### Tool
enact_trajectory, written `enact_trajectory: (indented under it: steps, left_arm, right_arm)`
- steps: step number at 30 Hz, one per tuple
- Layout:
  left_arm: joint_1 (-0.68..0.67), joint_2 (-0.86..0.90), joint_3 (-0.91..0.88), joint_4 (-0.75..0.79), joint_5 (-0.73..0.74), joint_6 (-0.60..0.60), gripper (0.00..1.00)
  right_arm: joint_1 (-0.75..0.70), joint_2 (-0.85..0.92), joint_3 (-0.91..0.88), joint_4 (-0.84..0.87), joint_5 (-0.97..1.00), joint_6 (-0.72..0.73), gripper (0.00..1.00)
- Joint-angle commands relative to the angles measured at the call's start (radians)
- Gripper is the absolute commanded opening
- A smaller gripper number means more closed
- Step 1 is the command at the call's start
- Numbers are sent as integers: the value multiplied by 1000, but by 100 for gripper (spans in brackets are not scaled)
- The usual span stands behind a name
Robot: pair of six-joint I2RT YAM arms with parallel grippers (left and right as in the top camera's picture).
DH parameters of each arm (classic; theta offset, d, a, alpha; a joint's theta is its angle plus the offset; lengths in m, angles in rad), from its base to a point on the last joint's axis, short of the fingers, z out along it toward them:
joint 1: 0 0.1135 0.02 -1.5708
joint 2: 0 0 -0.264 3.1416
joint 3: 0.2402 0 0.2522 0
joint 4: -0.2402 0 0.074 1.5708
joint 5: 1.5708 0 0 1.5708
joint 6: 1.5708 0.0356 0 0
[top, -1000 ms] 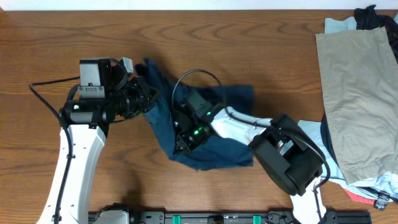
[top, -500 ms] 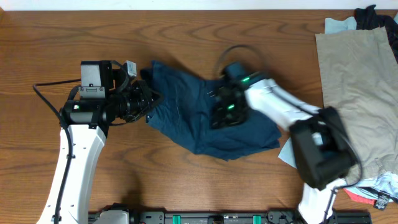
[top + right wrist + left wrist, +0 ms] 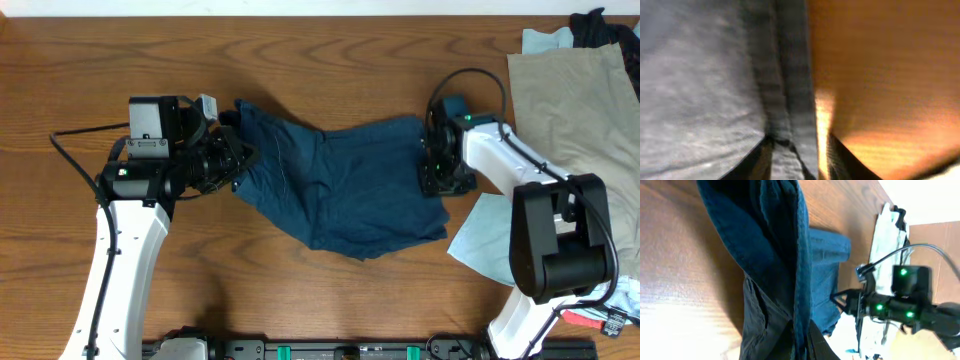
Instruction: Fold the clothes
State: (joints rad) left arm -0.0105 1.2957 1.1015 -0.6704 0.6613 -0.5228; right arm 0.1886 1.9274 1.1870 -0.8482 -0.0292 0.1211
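The dark navy denim trousers (image 3: 340, 190) lie spread across the middle of the table, stretched between both arms. My left gripper (image 3: 238, 158) is shut on the trousers' left edge; the left wrist view shows the blue cloth (image 3: 775, 240) pinched between the fingers (image 3: 801, 342). My right gripper (image 3: 432, 170) is closing on the trousers' right edge. In the right wrist view a hem of the cloth (image 3: 785, 115) runs between the fingers (image 3: 795, 160), just above the wooden table (image 3: 880, 75).
Tan khaki trousers (image 3: 575, 150) lie at the right edge, with dark clothing (image 3: 600, 25) behind them. A pale blue cloth (image 3: 495, 240) lies under the right arm. Bare wood table (image 3: 300, 60) surrounds the jeans.
My right gripper has moved from the middle to the trousers' right edge, opening the bunched cloth out flat. The left gripper has held its place.
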Motion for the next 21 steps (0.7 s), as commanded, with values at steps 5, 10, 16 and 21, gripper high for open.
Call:
enact_trajectory:
  steps: [5,10,16,21]
  left_arm:
    - [0,-13,16,33,-19,2,6]
    - [-29,-13,16,84,-14,-81,6]
    - [-143,-11,16,174,-16,-126,6]
    - [-270,5,16,183,-64,-169,6]
  right_arm:
    - [34,5,-129,102,-118,-6,7]
    - [124,5,-137,135,-193,28,1]
    - [233,5,-137,150,-192,113,1]
    - [312,5,-137,178,-192,183,1]
